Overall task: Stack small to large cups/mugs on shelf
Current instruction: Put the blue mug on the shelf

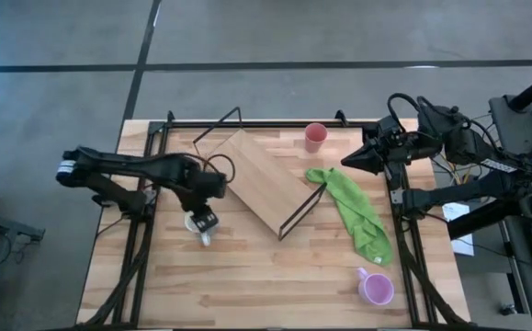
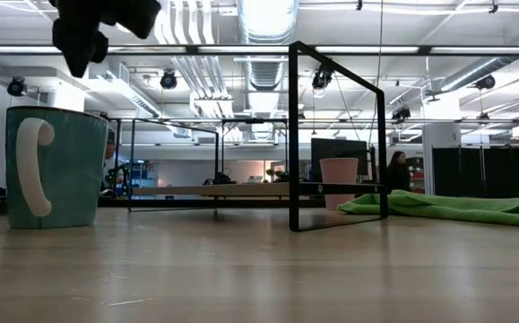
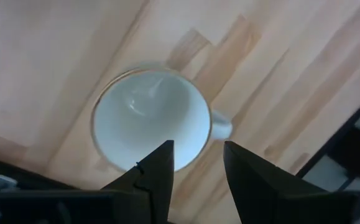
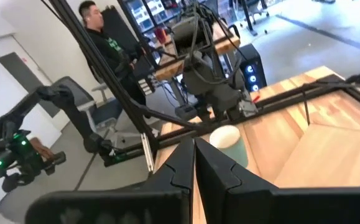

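The teal mug (image 3: 147,118) stands upright on the table at the near left, its handle (image 3: 222,124) sticking out to one side; the low view (image 2: 53,166) shows it too. My left gripper (image 3: 198,146) hovers open just above it, pointing down, one finger over the rim and one outside near the handle, clear of the mug (image 2: 98,36). The shelf (image 1: 266,179) lies slantwise at the table's middle. The pink cup (image 1: 315,136) stands at the far edge. The purple mug (image 1: 376,288) stands near right. My right gripper (image 1: 344,164) is shut and empty at the far right.
A green cloth (image 1: 357,213) lies crumpled between the shelf's right wire leg (image 1: 304,207) and the table's right edge. A black frame (image 1: 155,138) runs along the table's sides. A person (image 4: 99,31) sits beyond the table.
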`<state>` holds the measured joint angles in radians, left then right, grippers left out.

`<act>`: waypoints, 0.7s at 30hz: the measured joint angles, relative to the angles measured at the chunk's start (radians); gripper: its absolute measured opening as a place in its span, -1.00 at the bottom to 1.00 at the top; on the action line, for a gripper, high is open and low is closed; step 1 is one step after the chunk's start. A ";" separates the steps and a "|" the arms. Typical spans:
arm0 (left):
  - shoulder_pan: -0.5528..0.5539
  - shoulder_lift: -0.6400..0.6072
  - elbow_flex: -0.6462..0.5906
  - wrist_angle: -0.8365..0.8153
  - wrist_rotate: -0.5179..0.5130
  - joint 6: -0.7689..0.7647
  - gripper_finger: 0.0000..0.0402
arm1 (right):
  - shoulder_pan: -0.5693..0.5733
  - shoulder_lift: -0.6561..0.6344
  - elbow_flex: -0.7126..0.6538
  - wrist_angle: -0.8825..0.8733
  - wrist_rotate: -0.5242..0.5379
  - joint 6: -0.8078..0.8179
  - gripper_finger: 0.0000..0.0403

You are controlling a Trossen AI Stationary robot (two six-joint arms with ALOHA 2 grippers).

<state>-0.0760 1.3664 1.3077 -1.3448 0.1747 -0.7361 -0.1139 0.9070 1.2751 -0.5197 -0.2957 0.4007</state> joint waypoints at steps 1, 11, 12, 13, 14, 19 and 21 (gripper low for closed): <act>-0.002 0.012 -0.001 0.017 -0.001 -0.032 -0.38 | 0.000 0.000 0.000 -0.006 0.000 0.000 -0.96; -0.005 0.115 -0.001 0.063 -0.051 -0.234 -0.38 | 0.000 0.000 0.000 -0.061 0.000 -0.004 -0.96; -0.005 0.127 -0.001 0.065 -0.062 -0.249 -0.38 | 0.000 0.000 0.000 -0.069 0.000 -0.005 -0.96; -0.005 0.137 -0.001 0.069 -0.067 -0.254 -0.38 | 0.000 0.000 0.000 -0.078 0.000 -0.005 -0.96; -0.005 0.148 -0.002 0.073 -0.074 -0.254 -0.38 | 0.000 0.000 0.000 -0.086 0.000 -0.005 -0.96; -0.005 0.200 -0.004 0.073 -0.076 -0.253 -0.38 | 0.000 -0.002 0.000 -0.113 0.000 -0.001 -0.96; -0.006 0.217 -0.005 0.073 -0.076 -0.253 -0.38 | 0.000 -0.002 0.000 -0.119 0.000 -0.001 -0.96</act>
<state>-0.0815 1.5830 1.3029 -1.2716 0.0982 -0.9894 -0.1135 0.9054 1.2751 -0.6390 -0.2958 0.4000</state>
